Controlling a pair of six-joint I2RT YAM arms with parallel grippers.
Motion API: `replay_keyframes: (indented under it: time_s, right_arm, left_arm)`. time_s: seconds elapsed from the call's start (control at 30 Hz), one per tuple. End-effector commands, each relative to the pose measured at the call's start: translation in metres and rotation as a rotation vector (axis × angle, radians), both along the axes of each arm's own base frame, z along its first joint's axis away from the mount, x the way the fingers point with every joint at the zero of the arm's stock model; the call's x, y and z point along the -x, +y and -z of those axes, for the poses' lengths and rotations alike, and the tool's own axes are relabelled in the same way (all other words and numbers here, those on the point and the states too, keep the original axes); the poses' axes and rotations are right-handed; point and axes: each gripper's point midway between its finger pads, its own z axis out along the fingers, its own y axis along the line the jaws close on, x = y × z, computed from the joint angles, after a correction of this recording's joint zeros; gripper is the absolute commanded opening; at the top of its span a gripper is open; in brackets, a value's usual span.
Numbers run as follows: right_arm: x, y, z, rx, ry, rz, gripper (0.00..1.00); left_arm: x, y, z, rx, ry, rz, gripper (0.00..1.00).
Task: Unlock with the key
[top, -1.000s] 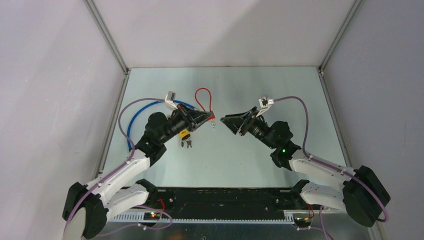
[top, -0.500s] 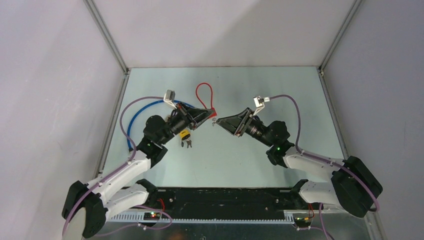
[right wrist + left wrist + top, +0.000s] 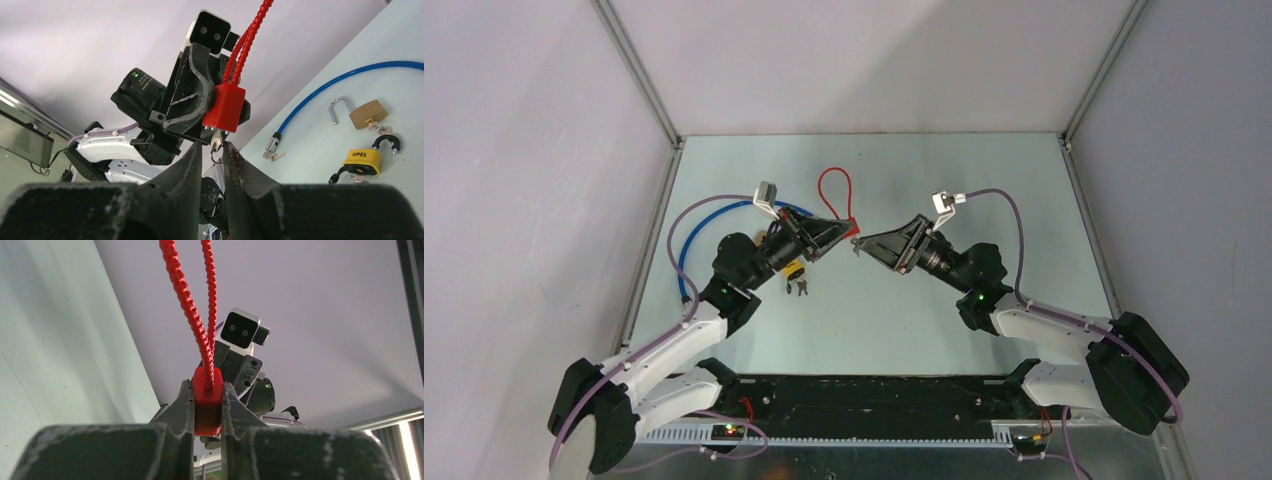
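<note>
The red lock body (image 3: pixel 206 400) is clamped between the jaws of my left gripper (image 3: pixel 207 385), held up above the table. Its red coiled cable loop (image 3: pixel 832 192) rises from it. In the top view the left gripper (image 3: pixel 844 232) and right gripper (image 3: pixel 861 241) meet tip to tip. A small silver key (image 3: pixel 216 141) with a ring sticks out of the underside of the red lock (image 3: pixel 225 107). My right gripper (image 3: pixel 212 145) has its fingertips on either side of the key head. The gap is narrow, and a sliver of space shows on the left side.
On the table under the left arm lie a blue cable lock (image 3: pixel 325 85) with keys at its end, a brass padlock (image 3: pixel 367 114) with its shackle open, and a yellow padlock (image 3: pixel 362 160). The yellow padlock (image 3: pixel 793 268) and loose keys (image 3: pixel 800 288) show in the top view.
My right arm has moved left toward the held lock, and its jaws have narrowed around the key. The left arm keeps the red lock in about the same place.
</note>
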Motion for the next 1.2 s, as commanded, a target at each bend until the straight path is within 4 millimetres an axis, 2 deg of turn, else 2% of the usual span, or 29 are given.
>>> replay_keyframes:
  time_s: [0.0, 0.43, 0.73, 1.0, 1.07, 1.17]
  right_arm:
    - [0.004, 0.000, -0.018, -0.041, -0.037, -0.022, 0.25]
    - [0.008, 0.004, -0.016, -0.042, -0.028, -0.062, 0.22]
    - [0.004, 0.006, -0.024, -0.035, -0.065, -0.046, 0.00]
    - [-0.007, 0.003, -0.034, 0.080, -0.198, 0.060, 0.00]
    - [-0.013, 0.000, -0.040, 0.116, -0.223, 0.097, 0.00]
    - [-0.021, -0.004, -0.037, 0.137, -0.214, 0.114, 0.00]
  left_arm:
    - [0.004, 0.003, -0.026, 0.063, -0.077, -0.007, 0.00]
    - [0.004, 0.001, -0.027, 0.068, -0.079, -0.006, 0.00]
    - [0.006, -0.002, -0.021, 0.062, -0.069, 0.002, 0.00]
    - [0.008, -0.005, 0.000, 0.023, -0.051, 0.001, 0.00]
    - [0.011, -0.009, 0.002, 0.013, -0.055, 0.016, 0.00]
    - [0.020, -0.016, -0.003, 0.009, -0.080, 0.058, 0.00]
